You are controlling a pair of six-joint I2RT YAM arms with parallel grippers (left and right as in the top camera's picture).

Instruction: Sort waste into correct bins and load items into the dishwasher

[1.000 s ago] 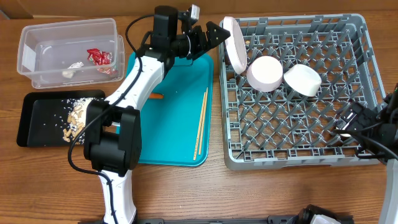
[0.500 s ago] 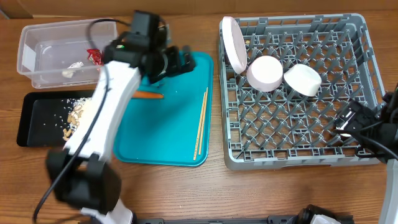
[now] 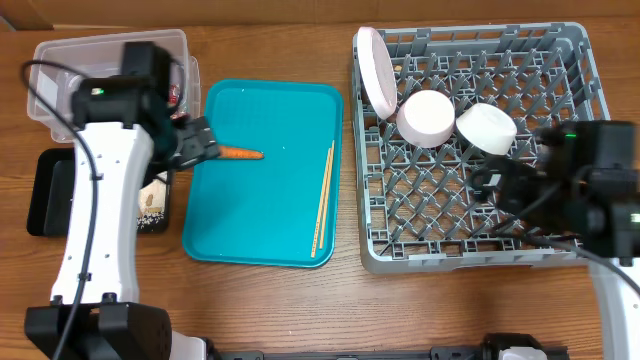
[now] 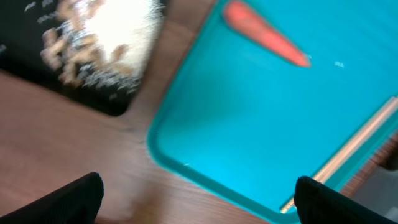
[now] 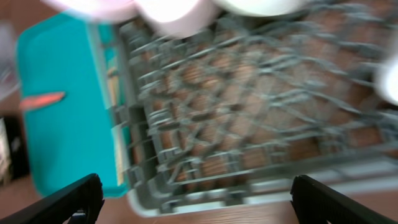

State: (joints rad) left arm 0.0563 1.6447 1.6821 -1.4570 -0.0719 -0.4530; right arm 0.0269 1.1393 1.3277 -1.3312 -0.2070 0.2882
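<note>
Left gripper point(image 3: 197, 143) wide open & empty, high over the teal tray's point(image 3: 270, 215) left edge. Right gripper point(image 3: 497, 186) also wide open, nothing in it, over the grey dish rack point(image 3: 470, 262) on the table's point(image 3: 300, 310) right side. Rack holds a white plate point(image 3: 372, 65) on edge by its left wall, w/ two white bowls point(image 3: 432, 115) tipped just beside it. Clear tub point(image 3: 60, 55) back left, black tray point(image 3: 50, 195) in front of it w/ tan scraps point(image 4: 93, 43) & crumbs. Chopsticks point(image 3: 322, 200) lie along teal tray's right side, well apart from carrot.
</note>
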